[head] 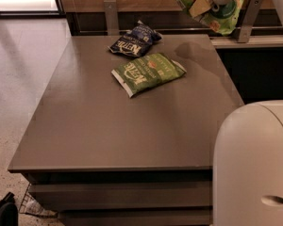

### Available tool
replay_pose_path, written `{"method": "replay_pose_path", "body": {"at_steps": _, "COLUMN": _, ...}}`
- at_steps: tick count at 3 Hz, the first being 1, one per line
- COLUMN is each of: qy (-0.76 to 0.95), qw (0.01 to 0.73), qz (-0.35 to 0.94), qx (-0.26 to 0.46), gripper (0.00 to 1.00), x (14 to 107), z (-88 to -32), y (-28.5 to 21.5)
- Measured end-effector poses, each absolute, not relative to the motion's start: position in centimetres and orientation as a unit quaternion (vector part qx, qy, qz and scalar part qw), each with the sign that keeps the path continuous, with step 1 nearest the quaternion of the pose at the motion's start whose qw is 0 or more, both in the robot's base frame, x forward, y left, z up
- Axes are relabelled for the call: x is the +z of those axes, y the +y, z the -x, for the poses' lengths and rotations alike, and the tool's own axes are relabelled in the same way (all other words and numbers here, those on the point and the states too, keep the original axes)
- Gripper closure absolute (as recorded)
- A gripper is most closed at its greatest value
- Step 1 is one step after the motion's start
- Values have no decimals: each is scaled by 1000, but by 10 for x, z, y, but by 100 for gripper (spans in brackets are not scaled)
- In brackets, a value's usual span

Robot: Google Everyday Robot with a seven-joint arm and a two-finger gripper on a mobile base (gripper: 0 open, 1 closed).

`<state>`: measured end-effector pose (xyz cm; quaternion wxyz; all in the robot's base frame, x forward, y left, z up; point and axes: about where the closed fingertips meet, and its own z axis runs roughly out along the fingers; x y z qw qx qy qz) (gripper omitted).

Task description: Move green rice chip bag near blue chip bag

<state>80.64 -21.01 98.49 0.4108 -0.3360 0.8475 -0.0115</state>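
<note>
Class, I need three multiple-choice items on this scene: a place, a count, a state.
1. The blue chip bag lies: A. on the floor B. at the near edge C. on the far side of the table
2. Bags on the table: A. two B. one C. four
3. The green rice chip bag is: A. lying flat B. held aloft by the end effector, top right C. on the floor
Answers: C, it lies near the far edge; A, blue plus the olive-green bag; B, it hangs clear above the table.
</note>
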Motion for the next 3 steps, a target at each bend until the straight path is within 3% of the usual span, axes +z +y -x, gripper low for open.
{"method": "replay_pose_path", "body": {"at_steps": 2, "qy": 849, "qw": 406, "qz": 338, "qx": -8, "gripper": 0, "x": 977, "z": -809, "y": -206}}
{"method": "replay_pose_path", "body": {"at_steps": 3, "qy": 849, "qw": 406, "qz": 339, "qx": -8, "gripper": 0, "x": 977, "z": -809, "y": -206}}
